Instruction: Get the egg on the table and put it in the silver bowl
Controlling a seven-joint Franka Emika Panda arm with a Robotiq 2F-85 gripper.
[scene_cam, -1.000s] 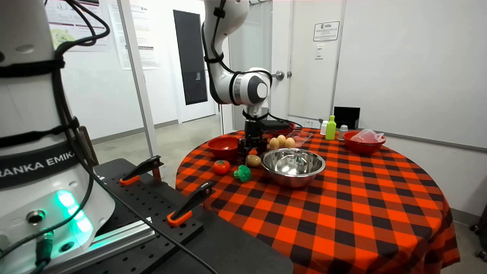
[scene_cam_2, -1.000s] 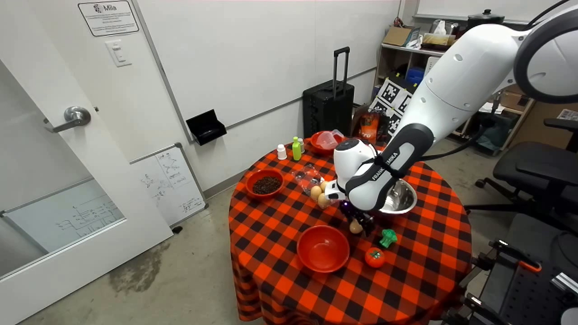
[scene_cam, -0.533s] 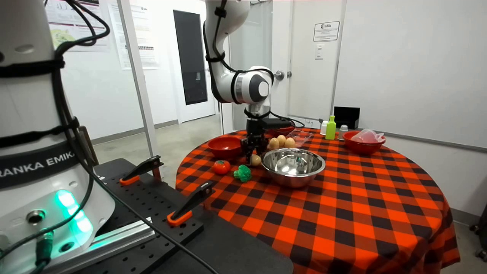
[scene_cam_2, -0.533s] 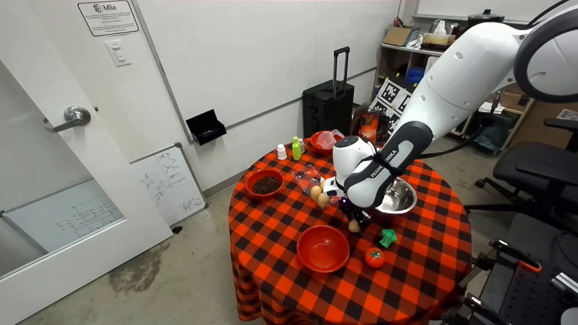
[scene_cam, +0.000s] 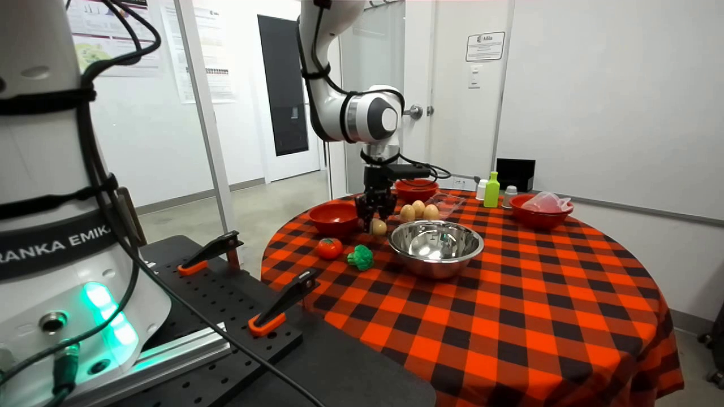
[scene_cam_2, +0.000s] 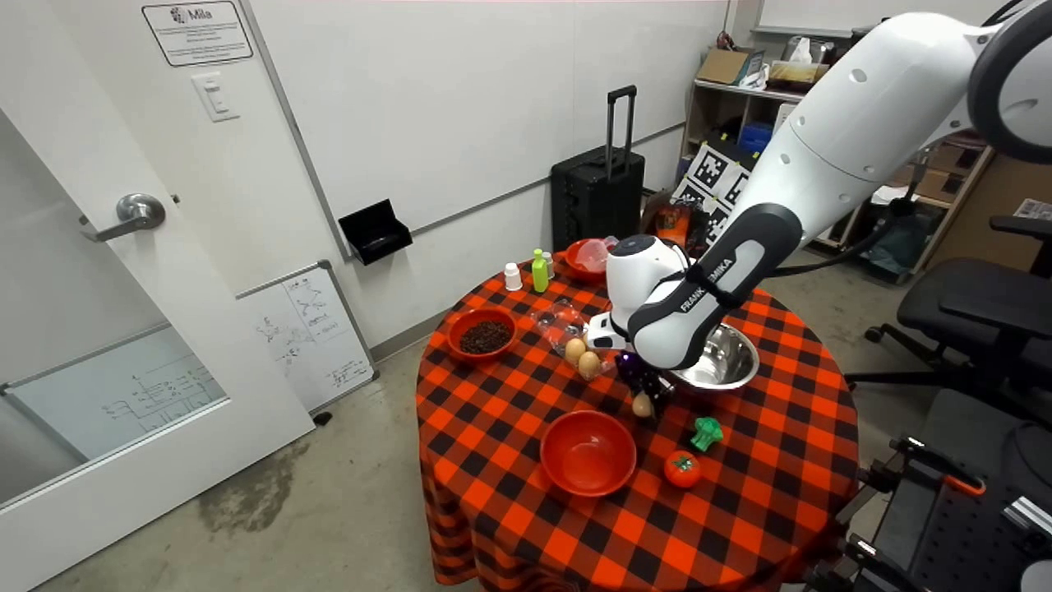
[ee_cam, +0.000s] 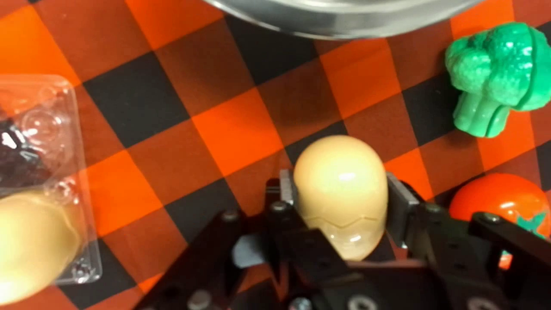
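In the wrist view, the end effector (ee_cam: 342, 196) held the egg (ee_cam: 338, 172) between its pads (ee_cam: 398, 215); the grasp looked done, and the next move seemed to call for lifting it over the rim of the silver bowl (ee_cam: 353, 26), at 12 o'clock. The egg's long axis ran roughly from 12 to 6, smooth end facing the silver bowl, zigzag seam nearer 6. In an exterior view, the silver bowl (scene_cam: 438, 265) lay near, between the egg's 3 and 4 o'clock; clearance above the tabletop (scene_cam: 526, 294) was hard to judge. In an exterior view, the silver bowl (scene_cam_2: 731, 358) lay at the egg's 2 o'clock.
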